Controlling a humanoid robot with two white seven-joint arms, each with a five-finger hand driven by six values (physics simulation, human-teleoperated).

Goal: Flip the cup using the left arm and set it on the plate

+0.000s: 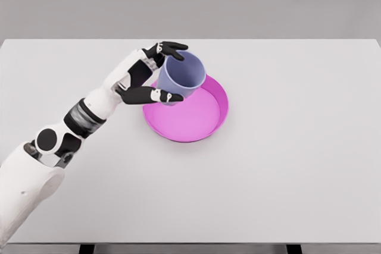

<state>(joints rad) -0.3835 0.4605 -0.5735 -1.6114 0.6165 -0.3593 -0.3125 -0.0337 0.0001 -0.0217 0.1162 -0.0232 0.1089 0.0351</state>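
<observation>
Over the round magenta plate (196, 120), my left hand (143, 81) grips the lavender plastic cup (181, 77), mouth up. Flip looks done; lowering and release remain.

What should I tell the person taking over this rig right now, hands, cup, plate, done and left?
Left hand: shut on the cup, fingers around its side.
Right arm: not in view.
Cup: mouth up and tilted toward the camera, over the upper left part of the pink plate on the white table.
Done: cup appears flipped and brought to the plate.
Left: set it flat if it is not seated, release, withdraw.
</observation>
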